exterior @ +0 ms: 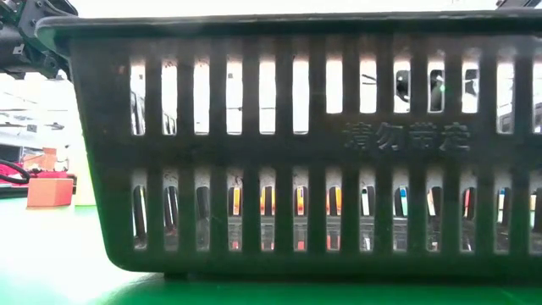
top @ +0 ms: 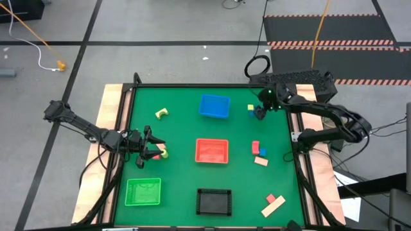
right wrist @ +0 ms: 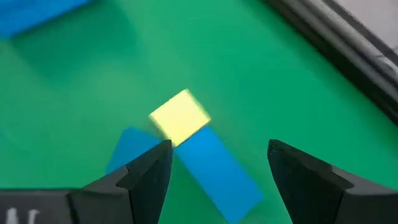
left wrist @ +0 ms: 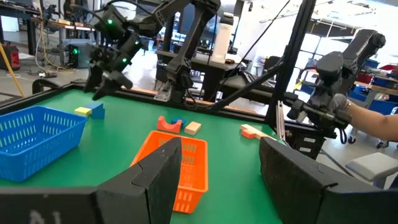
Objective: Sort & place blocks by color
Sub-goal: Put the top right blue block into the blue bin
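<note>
Four bins were counted on the green table (top: 180, 138): blue bin (top: 214, 106), red bin (top: 212, 151), green bin (top: 143, 192), black bin (top: 213, 201). About twelve blocks were seen in the high view. The right gripper (right wrist: 217, 165), part open and holding nothing, hung over a yellow cube (right wrist: 180, 116) and blue block (right wrist: 214, 171) at the table's 1 o'clock. The left gripper (top: 156, 150), part open, was at 9 o'clock beside a yellow block (top: 163, 153).

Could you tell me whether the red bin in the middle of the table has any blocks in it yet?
Empty. From above, the red bin shows only its bare floor; red blocks lie on the table.
</note>
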Controlling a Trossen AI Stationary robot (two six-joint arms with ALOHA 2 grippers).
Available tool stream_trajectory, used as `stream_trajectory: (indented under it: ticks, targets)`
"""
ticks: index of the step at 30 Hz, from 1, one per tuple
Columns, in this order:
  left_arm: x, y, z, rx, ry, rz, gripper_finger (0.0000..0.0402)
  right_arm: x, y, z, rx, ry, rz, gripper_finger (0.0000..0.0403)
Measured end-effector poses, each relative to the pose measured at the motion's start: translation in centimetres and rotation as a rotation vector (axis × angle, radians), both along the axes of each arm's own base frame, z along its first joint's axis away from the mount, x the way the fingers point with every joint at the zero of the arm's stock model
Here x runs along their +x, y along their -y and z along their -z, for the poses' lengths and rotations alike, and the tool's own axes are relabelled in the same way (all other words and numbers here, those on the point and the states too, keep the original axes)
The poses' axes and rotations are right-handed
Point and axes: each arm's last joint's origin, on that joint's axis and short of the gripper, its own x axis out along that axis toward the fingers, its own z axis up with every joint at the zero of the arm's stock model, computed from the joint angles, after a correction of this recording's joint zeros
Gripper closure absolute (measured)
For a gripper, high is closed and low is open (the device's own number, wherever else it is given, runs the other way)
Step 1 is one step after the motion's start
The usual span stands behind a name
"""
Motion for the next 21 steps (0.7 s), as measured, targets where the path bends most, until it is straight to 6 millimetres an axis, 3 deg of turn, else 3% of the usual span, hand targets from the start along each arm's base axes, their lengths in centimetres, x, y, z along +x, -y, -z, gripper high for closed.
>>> stream_trajectory:
  ticks: [13, 21]
  targets:
    - [0.0, 0.0, 0.0, 0.000, 0.000, 0.000, 0.0183, 0.5, 0.1, 1.6, -0.093, -0.193, -0.314, 0.0147]
    - [0.0, 0.0, 0.0, 0.000, 0.000, 0.000, 0.0183, 0.6, 0.6, 2.6, -0.057, -0.234, -0.337, 0.0147]
